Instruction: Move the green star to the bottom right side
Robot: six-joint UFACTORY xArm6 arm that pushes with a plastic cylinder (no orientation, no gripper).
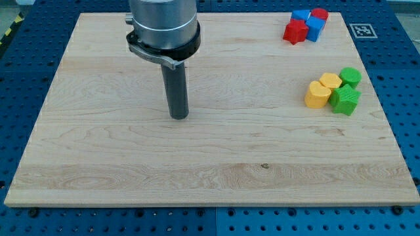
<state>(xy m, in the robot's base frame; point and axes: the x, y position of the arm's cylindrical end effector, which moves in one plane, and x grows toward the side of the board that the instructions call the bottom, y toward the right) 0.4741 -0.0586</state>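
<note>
The green star (345, 101) lies on the wooden board (210, 164) at the view's right, mid-height. It touches a yellow heart-shaped block (317, 95) on its left, with a yellow hexagon-like block (330, 81) and a green rounded block (350, 76) just above it. My tip (179, 116) rests on the board left of centre, far to the left of the green star and touching no block.
A cluster of two red blocks (295, 31) (319, 14) and two blue blocks (300, 16) (315, 28) sits at the view's top right corner. A fiducial marker (361, 30) lies just off the board's top right edge.
</note>
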